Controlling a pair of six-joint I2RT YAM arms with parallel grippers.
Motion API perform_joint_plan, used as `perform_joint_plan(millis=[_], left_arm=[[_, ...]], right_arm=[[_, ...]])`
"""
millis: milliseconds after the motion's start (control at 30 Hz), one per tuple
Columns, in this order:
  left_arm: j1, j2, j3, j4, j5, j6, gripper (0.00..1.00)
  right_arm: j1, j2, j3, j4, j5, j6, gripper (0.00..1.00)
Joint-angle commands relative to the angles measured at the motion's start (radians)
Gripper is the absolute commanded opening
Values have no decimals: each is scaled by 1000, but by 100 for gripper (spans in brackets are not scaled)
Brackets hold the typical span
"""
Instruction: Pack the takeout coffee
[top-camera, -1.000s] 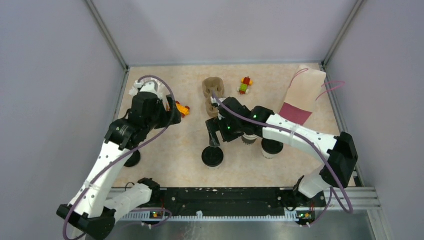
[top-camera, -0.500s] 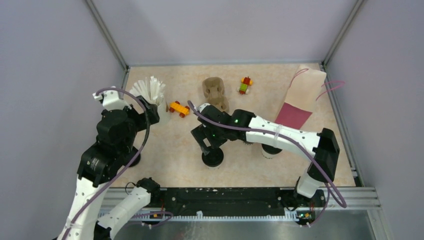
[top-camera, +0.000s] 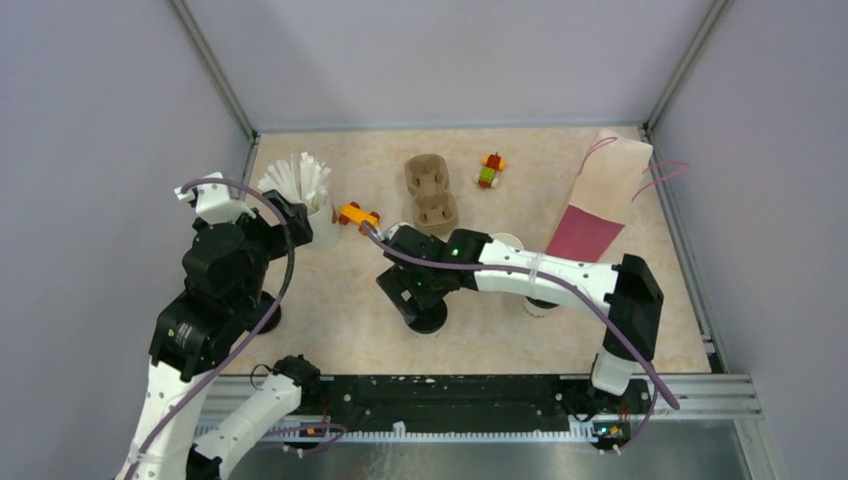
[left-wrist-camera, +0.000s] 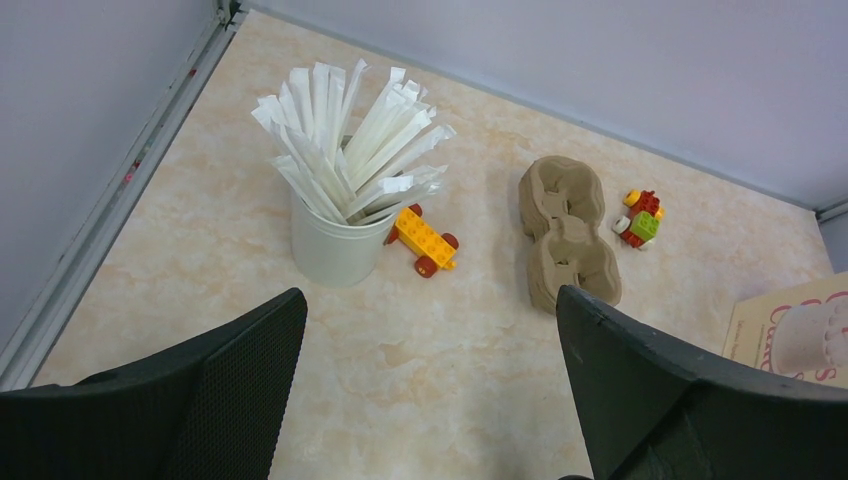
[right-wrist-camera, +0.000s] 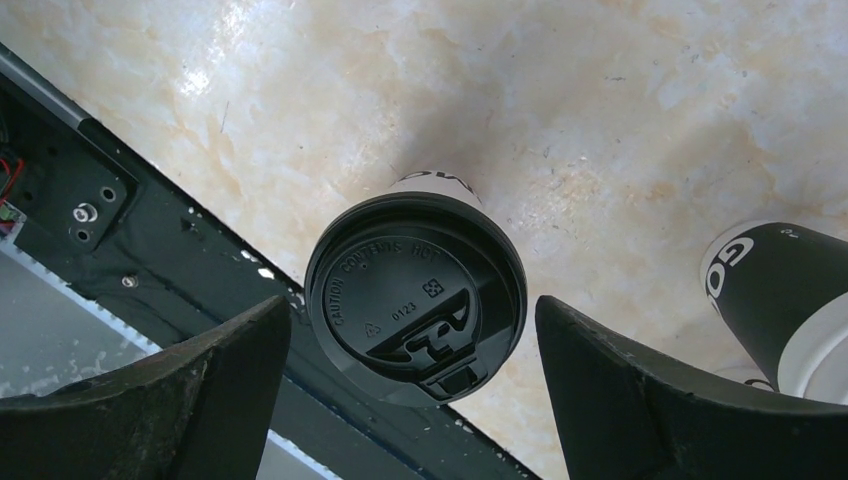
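Top view: shows right gripper (top-camera: 413, 298) spread wide over a lidded coffee cup (top-camera: 428, 318) near the table (top-camera: 340, 330) front edge.

Left wrist: shows left gripper (left-wrist-camera: 430, 320) gaping, holding nothing, facing the stick cup (left-wrist-camera: 335, 250).

Right wrist: frames that cup between wide jaws, untouched; second cup (right-wrist-camera: 775, 300) at right.

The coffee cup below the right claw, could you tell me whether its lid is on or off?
On: a black lid covers the whole mouth of the cup in the right wrist view.
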Motion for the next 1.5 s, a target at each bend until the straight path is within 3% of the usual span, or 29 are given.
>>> perform_joint_plan(millis=[0, 233, 600, 1000, 1467], left_arm=[[3, 9, 11, 46, -8, 16, 99], [3, -1, 6, 58, -4, 19, 99], [3, 24, 14, 52, 15, 22, 99], [3, 46, 51, 55, 39, 31, 99], [3, 15, 49, 64, 37, 28, 99]], right_arm=[[21, 13, 22, -11, 6, -15, 89], [30, 28, -20, -5, 39, -36, 85], [38, 35, -31, -5, 40, -33, 89], [38, 72, 97, -66, 22, -59, 92], [37, 39, -41, 2, 37, -55, 89]])
